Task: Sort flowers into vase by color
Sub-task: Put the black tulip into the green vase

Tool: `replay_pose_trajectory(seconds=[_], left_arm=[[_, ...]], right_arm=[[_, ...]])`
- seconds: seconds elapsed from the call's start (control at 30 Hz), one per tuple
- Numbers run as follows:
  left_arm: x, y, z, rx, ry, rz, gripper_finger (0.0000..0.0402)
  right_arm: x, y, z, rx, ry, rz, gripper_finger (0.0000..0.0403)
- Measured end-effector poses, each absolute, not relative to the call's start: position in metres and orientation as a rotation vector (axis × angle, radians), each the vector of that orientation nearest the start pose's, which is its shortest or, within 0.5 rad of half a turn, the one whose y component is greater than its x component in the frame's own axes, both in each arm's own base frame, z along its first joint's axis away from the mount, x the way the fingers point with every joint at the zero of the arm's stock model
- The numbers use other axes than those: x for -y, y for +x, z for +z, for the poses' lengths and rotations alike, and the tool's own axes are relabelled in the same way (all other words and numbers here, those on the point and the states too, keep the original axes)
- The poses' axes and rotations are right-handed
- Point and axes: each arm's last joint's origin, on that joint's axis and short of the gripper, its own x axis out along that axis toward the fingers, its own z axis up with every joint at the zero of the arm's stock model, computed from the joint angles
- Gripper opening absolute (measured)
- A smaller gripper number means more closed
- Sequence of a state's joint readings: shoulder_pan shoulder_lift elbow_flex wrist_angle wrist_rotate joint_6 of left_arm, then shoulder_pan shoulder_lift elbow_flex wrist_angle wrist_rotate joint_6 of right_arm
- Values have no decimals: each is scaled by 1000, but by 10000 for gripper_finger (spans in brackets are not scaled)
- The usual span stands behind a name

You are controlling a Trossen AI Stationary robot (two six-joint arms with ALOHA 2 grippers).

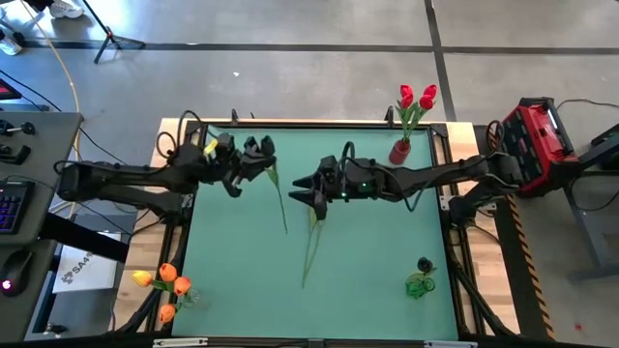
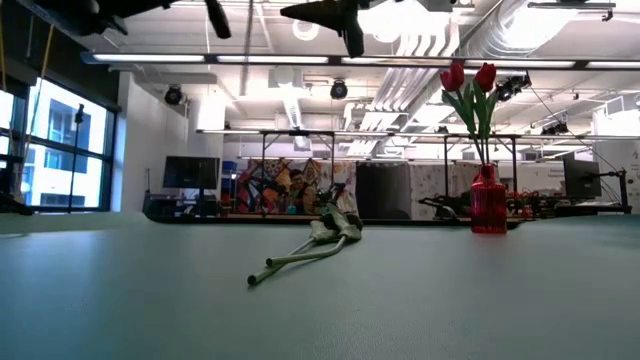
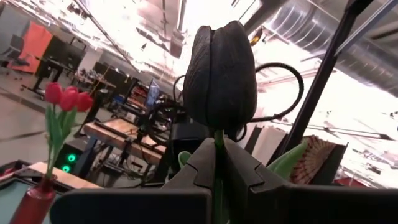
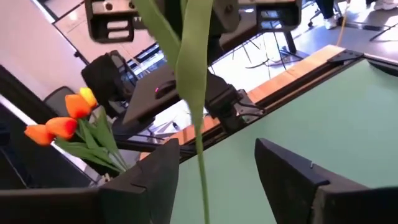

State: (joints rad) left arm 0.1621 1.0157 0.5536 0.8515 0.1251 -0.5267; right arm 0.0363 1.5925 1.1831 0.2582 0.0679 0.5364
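- The green table (image 1: pixel 368 280) carries a red vase (image 1: pixel 399 151) of red tulips at its far edge, orange tulips (image 1: pixel 164 286) at the near left corner, and two loose flowers (image 2: pixel 305 247) mid-table.
- My left hand (image 1: pixel 259 159) is clenched on the dark tulip (image 3: pixel 221 73), just under its head, stem hanging.
- My right hand (image 1: pixel 316 198) is released; the stem (image 4: pixel 198 118) hangs between its fingers.
- The stem looks light, thin and floppy; I'd grip it low, gently.

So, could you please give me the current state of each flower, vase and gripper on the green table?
Left gripper: shut on the dark near-black tulip, raised above the table.
Right gripper: open, the dark tulip's thin green stem hanging between its fingers.
Two loose green-stemmed flowers: lying flat on the table.
Red tulips: upright in the red vase.
Orange tulips: at the table's corner.
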Motion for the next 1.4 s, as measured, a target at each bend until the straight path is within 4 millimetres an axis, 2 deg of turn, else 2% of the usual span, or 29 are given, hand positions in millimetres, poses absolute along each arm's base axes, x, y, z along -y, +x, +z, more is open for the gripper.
replay_pose_trajectory(seconds=[0.5, 0.67, 0.77, 0.87, 0.97, 1.17, 1.4], left_arm=[[-31, 258, 310, 328, -445, -71, 0], [-33, 267, 306, 307, -452, -67, 0], [-33, 270, 302, 286, -491, -80, 5], [-32, 271, 299, 261, -502, -94, 26], [-32, 272, 297, 231, -507, -90, 59], [-34, 272, 290, 151, -521, -61, 119], [-34, 272, 279, 8, -552, -62, 132]], right_arm=[[-5, 370, 312, -137, 468, -2, 183], [-5, 370, 311, -159, 495, 50, 131], [-5, 370, 311, -167, 503, 53, 77], [-5, 370, 311, -168, 496, 57, 18], [-9, 366, 313, -183, 495, 41, 13], [-13, 338, 328, -268, 435, -62, 5], [-23, 276, 366, -286, 354, -230, 2]])
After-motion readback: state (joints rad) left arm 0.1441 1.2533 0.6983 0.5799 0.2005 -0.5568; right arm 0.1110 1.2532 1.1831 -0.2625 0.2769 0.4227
